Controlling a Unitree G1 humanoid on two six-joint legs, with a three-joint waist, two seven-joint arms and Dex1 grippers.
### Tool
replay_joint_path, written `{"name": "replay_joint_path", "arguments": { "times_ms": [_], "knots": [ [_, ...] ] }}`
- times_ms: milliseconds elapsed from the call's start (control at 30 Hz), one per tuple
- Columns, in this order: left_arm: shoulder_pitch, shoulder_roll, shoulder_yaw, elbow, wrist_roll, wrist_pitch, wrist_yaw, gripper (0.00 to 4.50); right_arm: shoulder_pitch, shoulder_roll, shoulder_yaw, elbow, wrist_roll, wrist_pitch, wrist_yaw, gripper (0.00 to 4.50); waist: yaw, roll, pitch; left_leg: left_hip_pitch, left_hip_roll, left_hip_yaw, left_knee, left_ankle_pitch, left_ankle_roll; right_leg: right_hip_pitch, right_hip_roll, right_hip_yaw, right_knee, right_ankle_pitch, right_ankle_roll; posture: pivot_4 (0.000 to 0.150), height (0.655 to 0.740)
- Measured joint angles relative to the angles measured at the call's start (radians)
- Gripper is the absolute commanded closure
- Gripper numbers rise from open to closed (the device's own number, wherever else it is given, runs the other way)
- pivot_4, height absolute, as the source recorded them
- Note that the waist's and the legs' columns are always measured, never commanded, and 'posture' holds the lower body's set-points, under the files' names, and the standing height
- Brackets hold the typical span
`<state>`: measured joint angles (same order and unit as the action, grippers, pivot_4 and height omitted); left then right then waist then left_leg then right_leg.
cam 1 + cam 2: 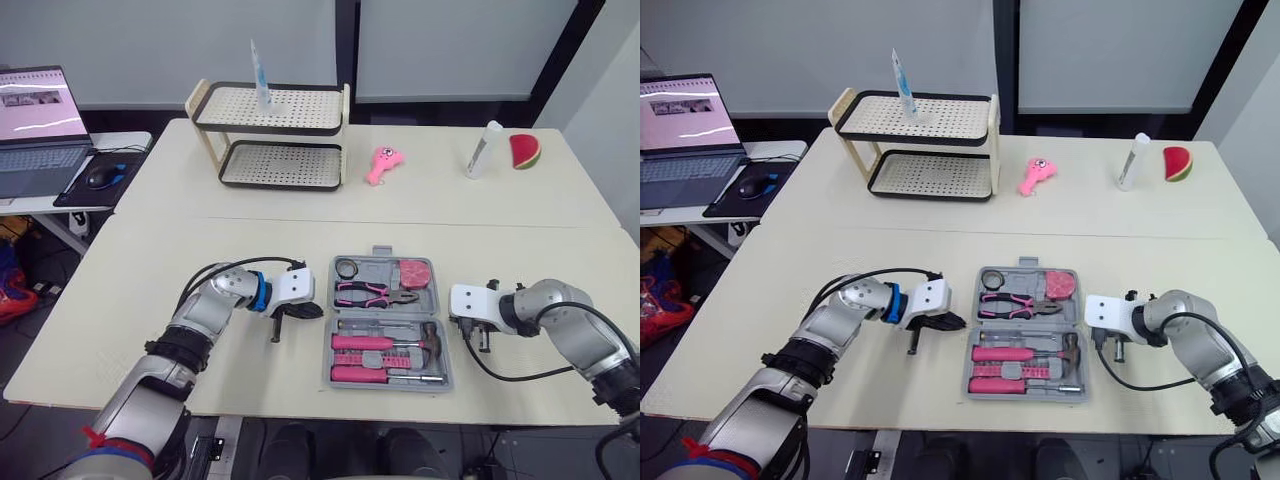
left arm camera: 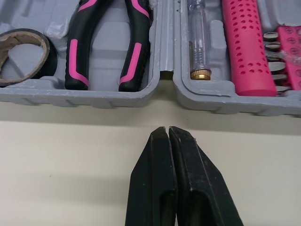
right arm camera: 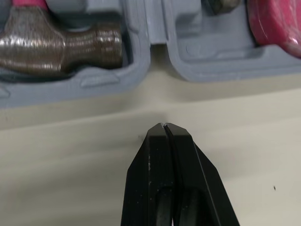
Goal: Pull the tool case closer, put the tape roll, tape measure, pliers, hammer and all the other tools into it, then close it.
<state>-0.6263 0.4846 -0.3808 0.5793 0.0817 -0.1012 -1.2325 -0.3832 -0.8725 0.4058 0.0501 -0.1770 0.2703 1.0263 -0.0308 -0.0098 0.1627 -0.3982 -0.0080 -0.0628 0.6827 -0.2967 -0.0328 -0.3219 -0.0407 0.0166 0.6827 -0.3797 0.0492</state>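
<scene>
The grey tool case (image 1: 388,386) lies open at the table's front centre. Its far half holds the black tape roll (image 1: 347,268), the pink-and-black pliers (image 1: 375,292) and the pink tape measure (image 1: 414,273). The near half holds the hammer (image 1: 432,345), a pink-handled tool (image 1: 365,343) and several bits (image 2: 282,52). My left gripper (image 2: 168,129) is shut and empty, a short gap from the case's left side at the hinge. My right gripper (image 3: 164,126) is also shut and empty, just off the right side beside the hammer head (image 3: 51,47).
A two-tier rack (image 1: 270,130) stands at the back, with a pink toy (image 1: 381,165), a white bottle (image 1: 483,150) and a watermelon slice (image 1: 525,151) to its right. A laptop (image 1: 40,125) sits on a side table at the left.
</scene>
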Motion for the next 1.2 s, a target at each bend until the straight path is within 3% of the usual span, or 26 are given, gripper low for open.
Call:
{"name": "replay_joint_path", "arguments": {
  "times_ms": [433, 867, 1200],
  "knots": [
    [-0.042, -0.085, -0.007, 0.082, 0.051, -0.053, 0.028, 4.46, -0.006, 0.067, -0.029, -0.015, -0.014, 0.098, 0.025, 4.5, 0.001, 0.0, -0.001, 0.0, 0.0, -0.001, 0.001, 0.0, 0.0, 0.001, 0.0, -0.001, 0.0, 0.0, 0.0, 0.15, 0.74],
    [0.08, -0.043, -0.043, -0.15, 0.075, -0.012, -0.029, 4.46, 0.16, 0.065, -0.096, -0.244, -0.01, 0.273, 0.018, 4.5, 0.004, 0.0, -0.001, 0.001, 0.0, -0.001, 0.0, 0.0, 0.0, 0.002, 0.0, 0.0, -0.001, 0.0, 0.0, 0.15, 0.74],
    [0.117, -0.014, -0.047, -0.216, 0.076, 0.011, -0.051, 4.46, 0.228, 0.069, -0.105, -0.343, -0.008, 0.35, 0.006, 4.5, 0.003, 0.0, -0.001, 0.001, 0.0, -0.002, -0.001, 0.0, 0.0, 0.002, 0.0, 0.0, -0.001, 0.0, 0.0, 0.15, 0.74]
  ]
}}
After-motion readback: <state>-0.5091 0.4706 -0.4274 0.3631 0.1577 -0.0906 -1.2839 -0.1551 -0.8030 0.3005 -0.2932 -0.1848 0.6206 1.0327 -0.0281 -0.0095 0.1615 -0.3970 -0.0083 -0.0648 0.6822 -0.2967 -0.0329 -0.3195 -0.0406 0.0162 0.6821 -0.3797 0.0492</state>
